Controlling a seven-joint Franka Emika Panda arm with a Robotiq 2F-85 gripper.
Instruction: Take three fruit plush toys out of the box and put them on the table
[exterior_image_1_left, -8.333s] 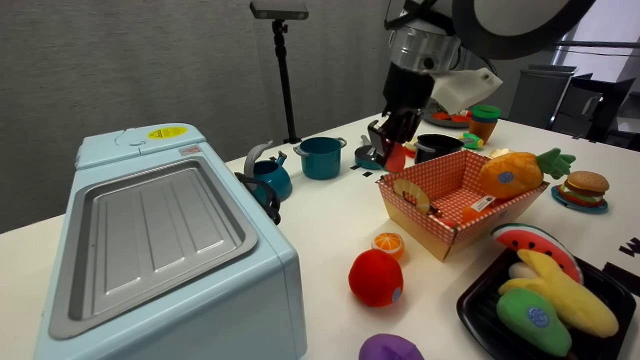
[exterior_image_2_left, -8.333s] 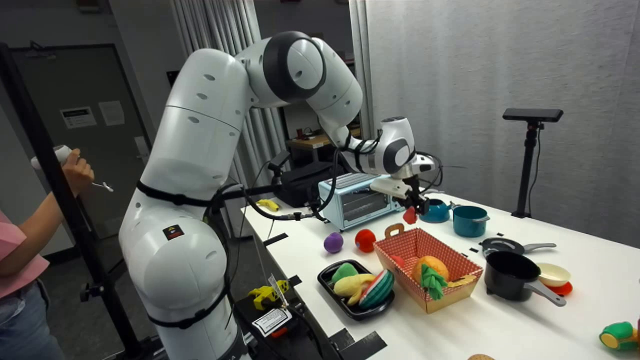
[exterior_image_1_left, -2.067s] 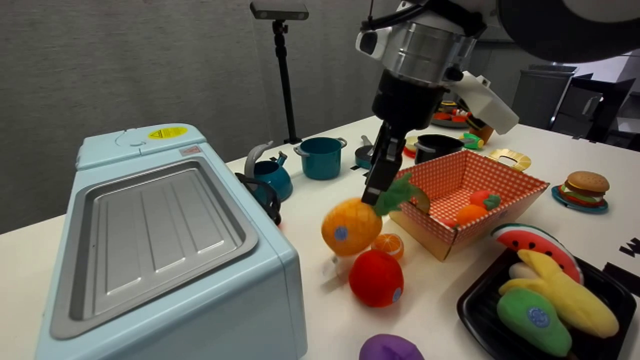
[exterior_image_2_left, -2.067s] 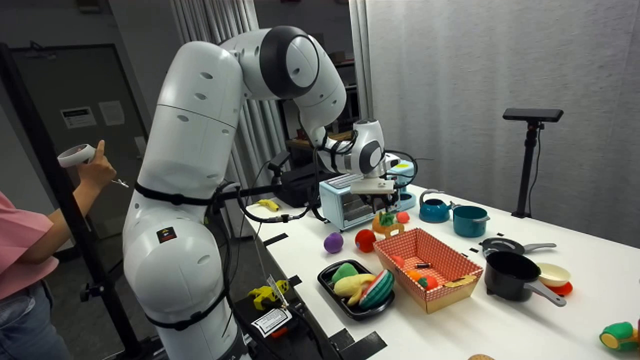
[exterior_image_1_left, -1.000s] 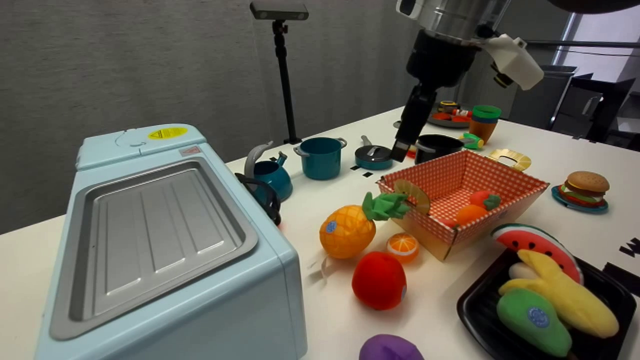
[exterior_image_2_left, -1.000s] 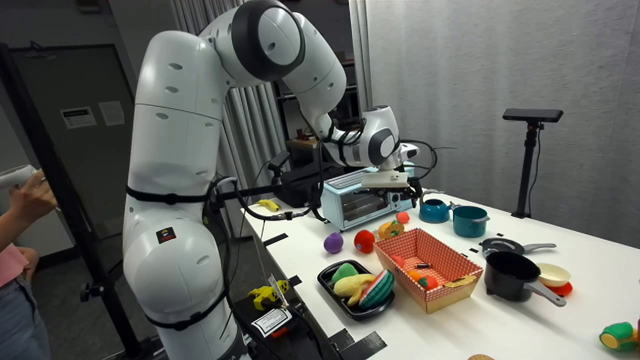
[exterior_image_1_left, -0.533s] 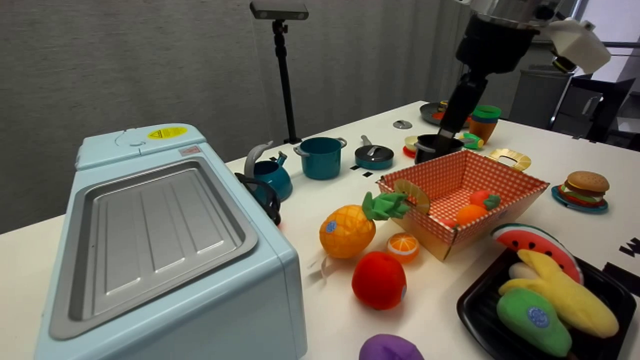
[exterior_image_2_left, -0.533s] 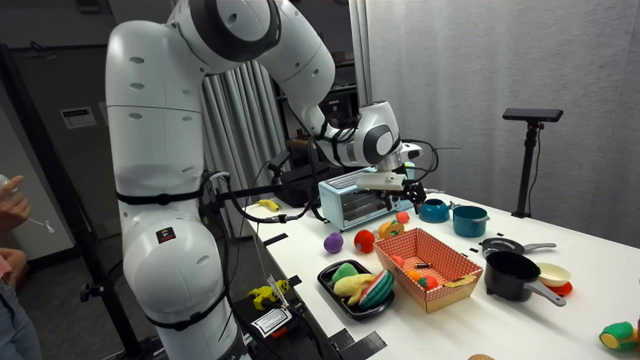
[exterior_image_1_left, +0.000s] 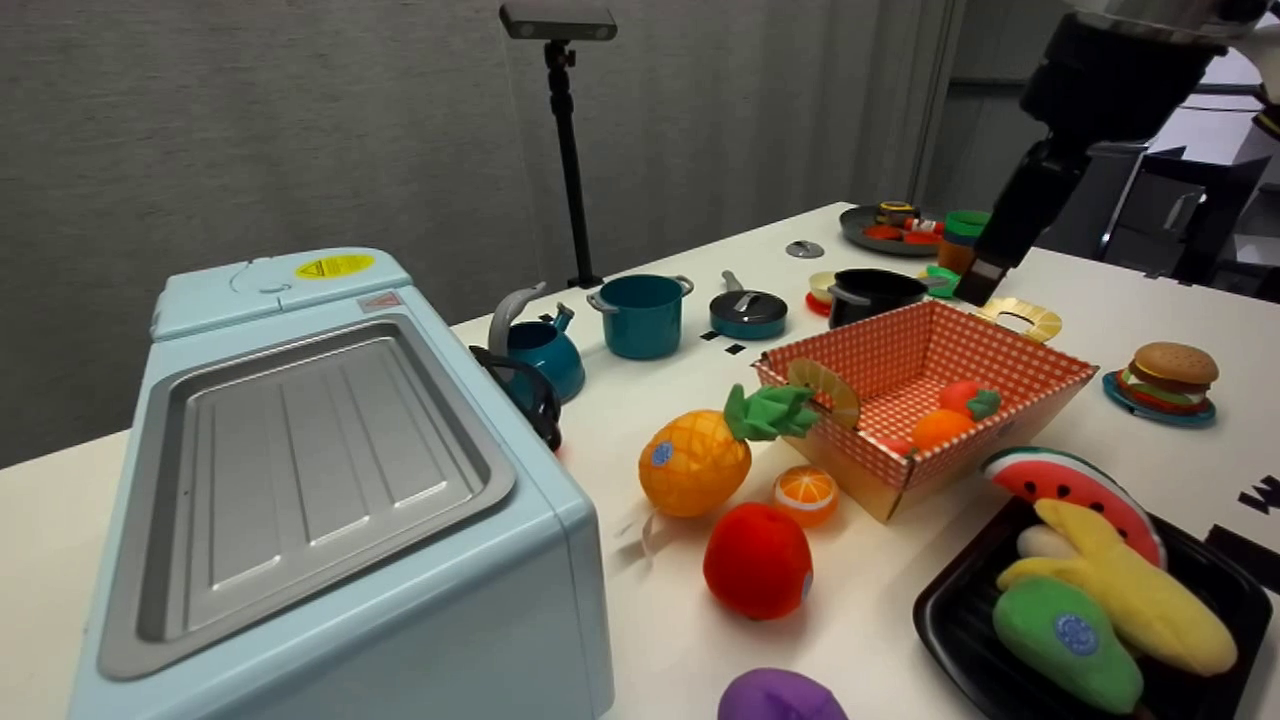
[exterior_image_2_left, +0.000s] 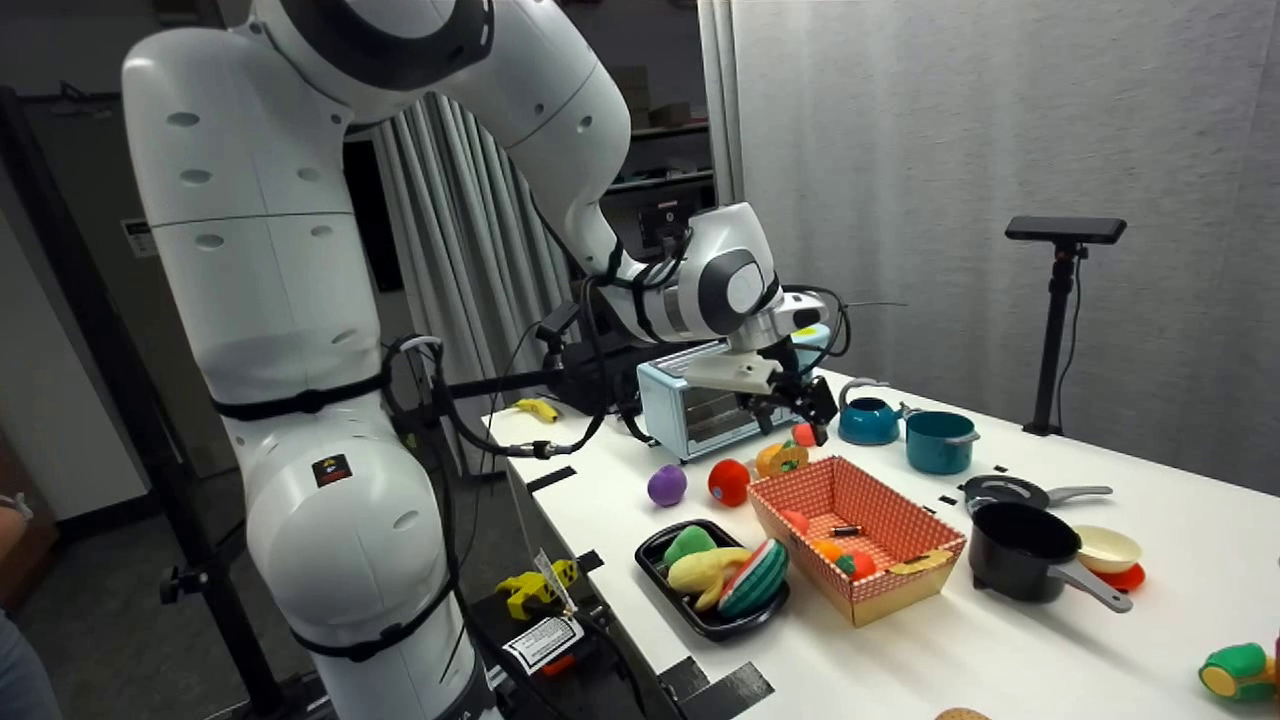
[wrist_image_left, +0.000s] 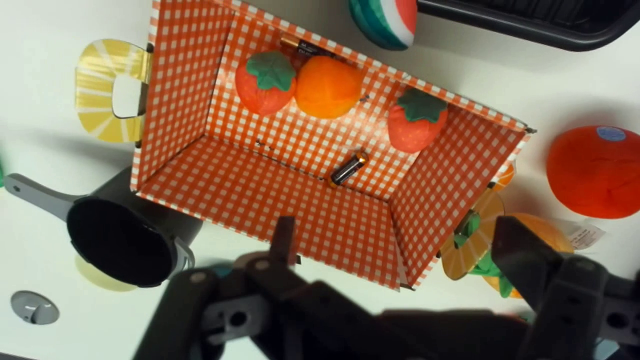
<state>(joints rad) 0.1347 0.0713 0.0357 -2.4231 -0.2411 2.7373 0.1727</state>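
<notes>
The red-checkered box (wrist_image_left: 280, 195) holds a red plush with green leaves (wrist_image_left: 262, 92), an orange plush (wrist_image_left: 328, 87) beside it, and a strawberry plush (wrist_image_left: 415, 127) near the opposite end. Two batteries lie in there too. My gripper (wrist_image_left: 395, 222) is open above the box, its fingers wide apart and nothing held. On the table, the pineapple plush (exterior_image_1_left: 697, 462) rests beside the box with its leaves near the cardboard handle; in the wrist view it is partly hidden by that handle and a finger. A red toy (exterior_image_2_left: 805, 434) sits by the toaster oven.
Near the box are an orange-slice toy (exterior_image_1_left: 806, 495), a red round plush (exterior_image_1_left: 759, 560) and a purple one (exterior_image_2_left: 667, 485). A black tray (exterior_image_2_left: 712, 628) of plush fruit flanks it. The black pot (exterior_image_2_left: 1025, 550) and blue toaster oven (exterior_image_1_left: 350, 480) stand close by.
Earlier a red toy, then the pineapple, left the box in my gripper. The pineapple has been let go on the table, nudging neighbouring toys, and the gripper has risen and moved back over the box.
</notes>
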